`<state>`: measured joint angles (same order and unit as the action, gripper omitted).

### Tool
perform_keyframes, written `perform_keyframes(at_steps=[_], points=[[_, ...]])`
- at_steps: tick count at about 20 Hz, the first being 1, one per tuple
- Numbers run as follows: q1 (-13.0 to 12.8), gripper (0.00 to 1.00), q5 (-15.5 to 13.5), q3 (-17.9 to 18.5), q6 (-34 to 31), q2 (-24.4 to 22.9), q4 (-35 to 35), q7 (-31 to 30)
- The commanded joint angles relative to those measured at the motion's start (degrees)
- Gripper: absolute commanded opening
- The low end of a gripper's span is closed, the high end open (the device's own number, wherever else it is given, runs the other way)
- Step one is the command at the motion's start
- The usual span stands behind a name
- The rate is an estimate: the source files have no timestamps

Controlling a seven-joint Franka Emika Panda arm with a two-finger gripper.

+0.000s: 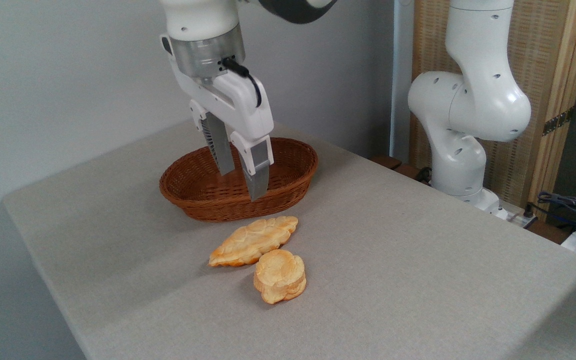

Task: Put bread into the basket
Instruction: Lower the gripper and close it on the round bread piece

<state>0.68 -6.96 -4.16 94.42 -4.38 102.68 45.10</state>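
Basket (298, 186) holds no food; pincer (242, 185) open, empty, in front of it. Bun (280, 276) round, golden, lobed, on table (418, 260).

Woven wicker basket (288, 187), matt cloth table (418, 250), glossy plastic arm (473, 100).

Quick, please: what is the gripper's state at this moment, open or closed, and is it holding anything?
Gripper: open and empty, its fingers apart in front of the wicker basket; the round bun lies on the table, not gripped.
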Motion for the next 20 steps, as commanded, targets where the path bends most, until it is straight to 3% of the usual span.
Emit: perform_keyframes(at_steps=[1,4,10,15,18,20], points=[[-0.2,1.00,0.6,0.3,6.5,-0.2,4.6,2.2],[-0.1,1.00,4.6,1.0,12.3,-0.5,9.8,5.3],[0.5,1.00,8.4,2.1,19.3,-0.1,16.8,7.1],[0.6,1.00,8.8,2.1,22.3,1.2,18.0,7.2],[0.6,1.00,11.5,3.3,22.6,2.0,18.0,7.4],[0.6,1.00,11.6,3.5,22.7,2.6,18.1,8.9]])
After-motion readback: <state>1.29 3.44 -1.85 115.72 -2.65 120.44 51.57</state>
